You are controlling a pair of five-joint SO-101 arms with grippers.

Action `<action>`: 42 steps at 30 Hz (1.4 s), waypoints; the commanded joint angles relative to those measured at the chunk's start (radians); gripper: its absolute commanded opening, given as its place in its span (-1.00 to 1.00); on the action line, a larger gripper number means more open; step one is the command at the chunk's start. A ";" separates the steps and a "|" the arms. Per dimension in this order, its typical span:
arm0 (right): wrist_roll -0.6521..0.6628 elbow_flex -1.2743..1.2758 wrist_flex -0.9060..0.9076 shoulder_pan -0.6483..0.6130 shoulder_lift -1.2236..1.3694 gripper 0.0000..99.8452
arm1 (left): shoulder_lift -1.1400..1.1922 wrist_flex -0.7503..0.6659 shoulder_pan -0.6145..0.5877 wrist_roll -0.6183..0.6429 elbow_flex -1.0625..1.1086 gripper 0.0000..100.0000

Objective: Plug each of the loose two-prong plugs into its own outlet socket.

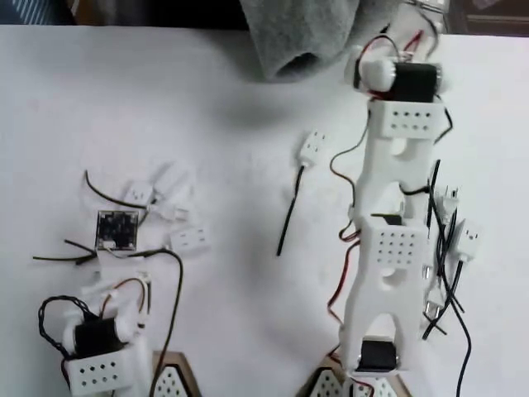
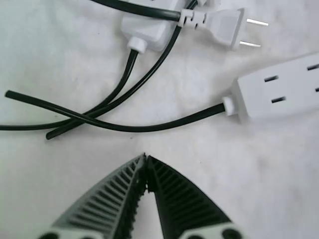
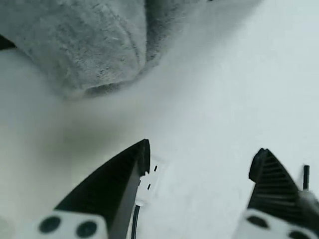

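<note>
My left gripper (image 2: 145, 162) is shut with nothing in it, low over the white table. Just beyond its tips cross several black cords (image 2: 114, 107). Past them lie a loose two-prong plug (image 2: 224, 27) and a white outlet socket (image 2: 284, 87) with its slots facing up. From above, this cluster of white plugs and sockets (image 1: 169, 203) lies at the table's left, ahead of the left arm (image 1: 103, 347). My right gripper (image 3: 203, 149) is open and holds nothing. A small white socket (image 3: 149, 181) on a black cord lies beside one finger. That socket (image 1: 312, 147) sits mid-table.
Grey fleece fabric (image 1: 310, 33) hangs over the table's far edge, close to the right gripper. More white plugs and sockets (image 1: 469, 237) with tangled black cords (image 1: 446, 289) lie to the right of the stretched right arm (image 1: 388, 240).
</note>
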 commanded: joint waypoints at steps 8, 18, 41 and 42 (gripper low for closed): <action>0.190 0.043 0.002 -0.007 -0.389 -0.37 | -0.005 -0.015 -0.007 -0.003 -0.003 -0.95; 0.256 0.272 -0.007 -0.008 -0.743 -0.37 | -0.005 -0.015 0.131 -0.002 -0.003 -0.95; 0.316 0.387 -0.013 -0.085 -0.839 -0.37 | -0.008 -0.428 0.171 -0.009 -0.091 -0.95; 0.316 0.387 -0.013 -0.085 -0.839 -0.37 | -0.008 -0.457 0.137 -0.009 -0.097 -0.95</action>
